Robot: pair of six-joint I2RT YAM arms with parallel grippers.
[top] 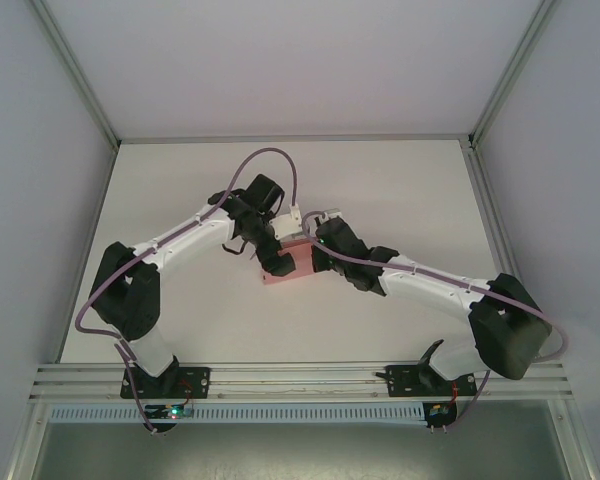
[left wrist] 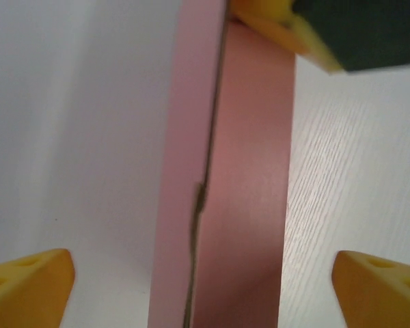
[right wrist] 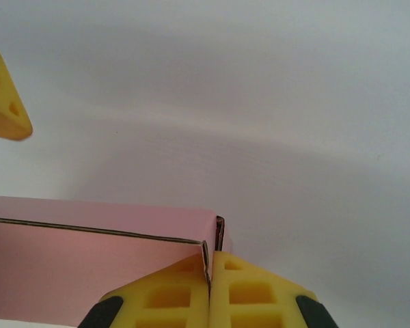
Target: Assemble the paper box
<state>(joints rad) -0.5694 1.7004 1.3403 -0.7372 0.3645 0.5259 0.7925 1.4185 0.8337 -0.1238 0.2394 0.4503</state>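
Box (top: pixel 285 266) lies mid-desk (top: pixel 400 190), crowded by both arms meeting over it. The right claw (right wrist: pixel 210 287) is pinched tight on the box's thin wall at one end. The left claw (left wrist: pixel 205 287) gapes wide astride the box, gripping nothing.

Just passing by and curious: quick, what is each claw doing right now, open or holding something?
Left gripper: open, straddling the box, not touching.
Right gripper: shut on the box's wall.

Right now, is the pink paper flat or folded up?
Folded up. The paper box shows two faces meeting along a seam, and the right gripper pinches the edge of one upright wall.
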